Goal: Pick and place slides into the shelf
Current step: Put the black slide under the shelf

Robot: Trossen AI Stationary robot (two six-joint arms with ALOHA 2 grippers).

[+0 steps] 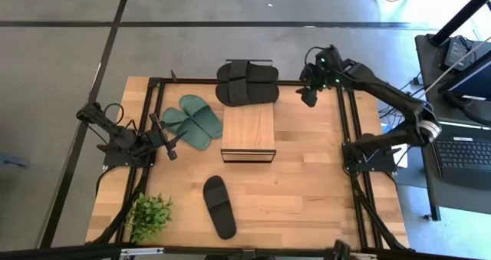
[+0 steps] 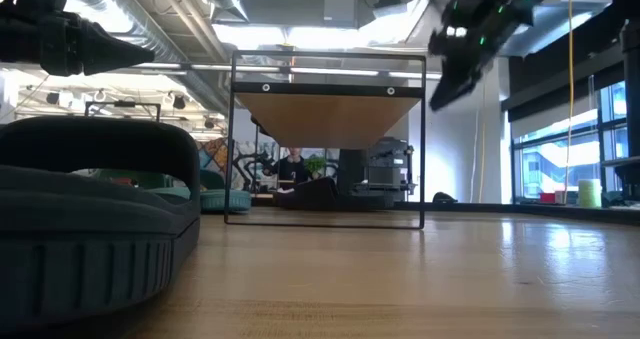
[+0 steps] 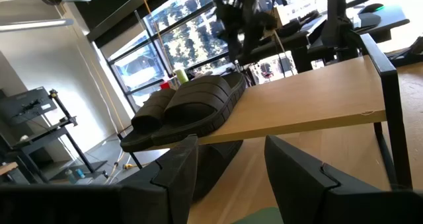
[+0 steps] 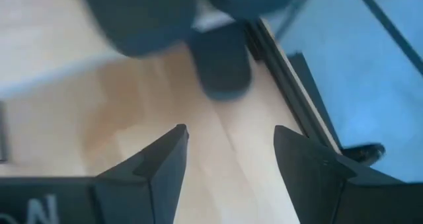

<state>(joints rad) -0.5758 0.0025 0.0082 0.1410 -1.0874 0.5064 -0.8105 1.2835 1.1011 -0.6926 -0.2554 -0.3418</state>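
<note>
The shelf [image 1: 248, 130] stands mid-table, its plank top on a thin black frame. Two black slides [image 1: 247, 83] lie side by side on its far end; in the left wrist view they [image 3: 192, 105] rest on the plank, with another dark slide [image 3: 215, 161] below it. Two green slides [image 1: 192, 120] lie flat on the table left of the shelf. One black slide [image 1: 219, 206] lies near the front edge. My right gripper [image 1: 309, 97] hangs open and empty above the table, right of the black slides. My left gripper [image 1: 170, 145] stands open and level at the left.
A small potted plant [image 1: 149, 214] stands at the near left corner. Black frame rails [image 1: 345, 114] run along the table's sides. Bare wood [image 1: 307, 191] lies right of and in front of the shelf. A desk with a keyboard [image 1: 460, 149] stands beyond the right edge.
</note>
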